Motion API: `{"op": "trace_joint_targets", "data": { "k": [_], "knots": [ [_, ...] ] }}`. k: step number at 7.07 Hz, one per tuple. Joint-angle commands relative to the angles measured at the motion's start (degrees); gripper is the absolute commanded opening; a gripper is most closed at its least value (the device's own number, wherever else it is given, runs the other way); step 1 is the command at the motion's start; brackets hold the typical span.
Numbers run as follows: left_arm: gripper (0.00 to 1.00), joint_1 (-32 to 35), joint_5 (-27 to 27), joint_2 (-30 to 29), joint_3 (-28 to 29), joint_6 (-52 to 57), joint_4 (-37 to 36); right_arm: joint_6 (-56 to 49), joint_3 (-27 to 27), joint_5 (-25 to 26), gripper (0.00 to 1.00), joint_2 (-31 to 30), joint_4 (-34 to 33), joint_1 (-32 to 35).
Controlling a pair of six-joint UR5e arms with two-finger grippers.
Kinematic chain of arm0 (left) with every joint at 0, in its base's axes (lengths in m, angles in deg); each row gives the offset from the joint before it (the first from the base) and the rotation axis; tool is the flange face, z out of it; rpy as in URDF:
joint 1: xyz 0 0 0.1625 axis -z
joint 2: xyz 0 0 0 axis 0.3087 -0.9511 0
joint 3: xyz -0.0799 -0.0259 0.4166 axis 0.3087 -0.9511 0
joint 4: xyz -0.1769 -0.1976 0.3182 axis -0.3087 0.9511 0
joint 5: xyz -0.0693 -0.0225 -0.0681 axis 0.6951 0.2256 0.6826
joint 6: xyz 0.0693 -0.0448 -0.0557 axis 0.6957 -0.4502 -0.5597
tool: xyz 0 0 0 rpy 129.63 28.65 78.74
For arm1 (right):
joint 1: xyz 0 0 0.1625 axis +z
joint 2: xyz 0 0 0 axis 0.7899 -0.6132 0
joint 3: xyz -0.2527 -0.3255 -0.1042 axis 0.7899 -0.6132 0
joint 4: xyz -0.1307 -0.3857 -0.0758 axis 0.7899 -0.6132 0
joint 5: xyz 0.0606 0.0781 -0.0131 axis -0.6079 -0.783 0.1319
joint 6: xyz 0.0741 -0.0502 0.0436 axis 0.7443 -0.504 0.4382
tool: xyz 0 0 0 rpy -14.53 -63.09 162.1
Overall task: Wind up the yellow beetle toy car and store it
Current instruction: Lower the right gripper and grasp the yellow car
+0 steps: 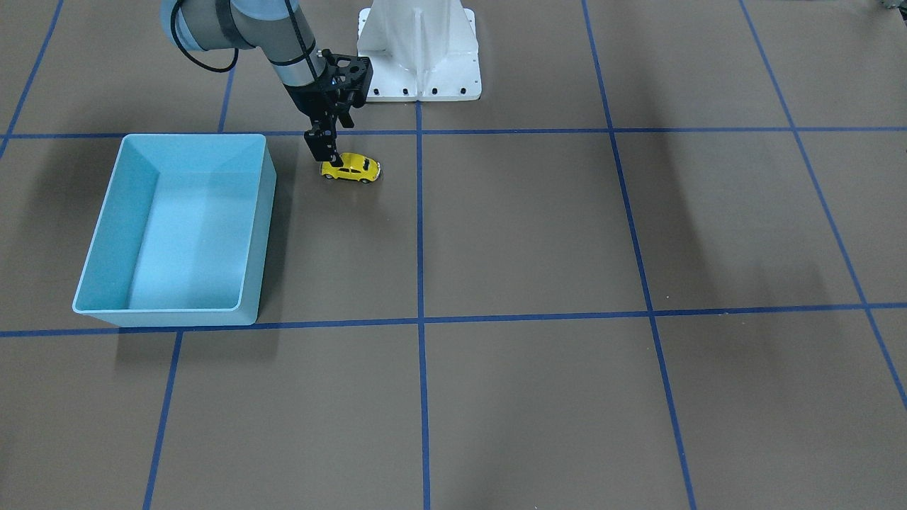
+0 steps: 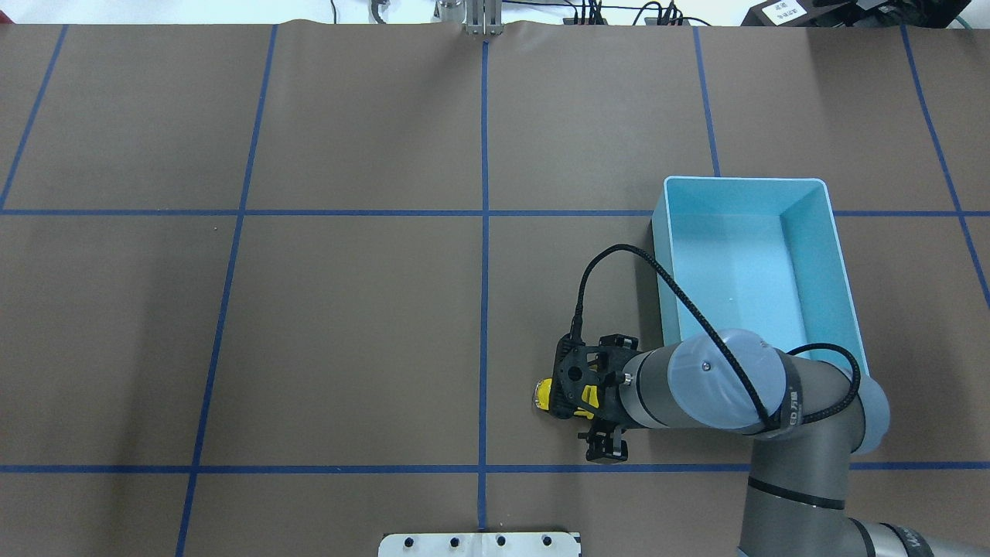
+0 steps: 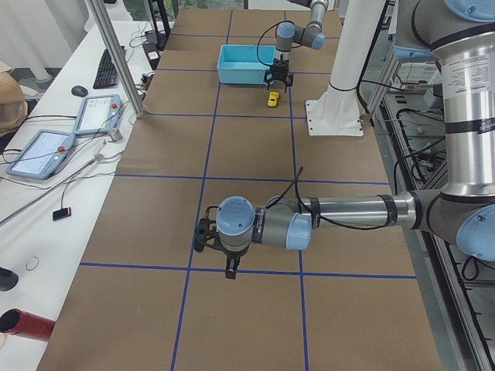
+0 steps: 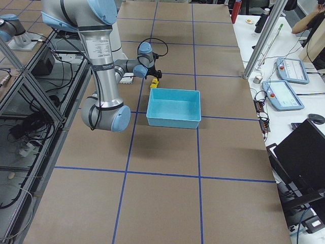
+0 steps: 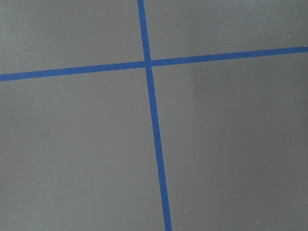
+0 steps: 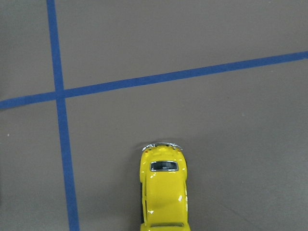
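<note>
The right gripper [image 1: 337, 142] hangs just above the yellow beetle toy car [image 1: 351, 169] with its jaws spread apart, holding nothing. The car sits on its wheels on the table [image 1: 531, 227], near the blue bin [image 1: 113, 234] but not touching it, off the bin corner closest to the robot's base.

It looks light and hard, a glossy rounded shell (slick, I'd guess, and liable to squirt out of a careless pinch). The domed roof offers little purchase. The flatter flanks, across the body's width, seem the sound place to clamp, and the wheels should stay free for winding.

The bin is smooth pale-blue plastic, open-topped, with sloping walls. The table is matte brown, crossed by blue tape lines.

The left gripper [image 3: 224, 259] is well apart from the bin; whether it is spread or closed I cannot tell.
</note>
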Motion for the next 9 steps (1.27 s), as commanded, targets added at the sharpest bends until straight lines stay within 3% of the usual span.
{"op": "trace_joint_targets", "data": {
  "k": [1,8,9],
  "knots": [
    [1.0,0.11,-0.1,0.07,1.02,-0.15,0.1,-0.08,-1.11,0.41,0.99,0.03,1.65,-0.35],
    [1.0,0.03,-0.1,-0.64,3.14,-0.15,0.36,-0.34,-4.8,1.19,0.99,2.31,1.56,0.36],
    [1.0,0.03,-0.1,-0.64,3.14,-0.15,0.36,-0.17,-4.98,1.46,0.94,2.57,1.65,0.36]
  ]
}}
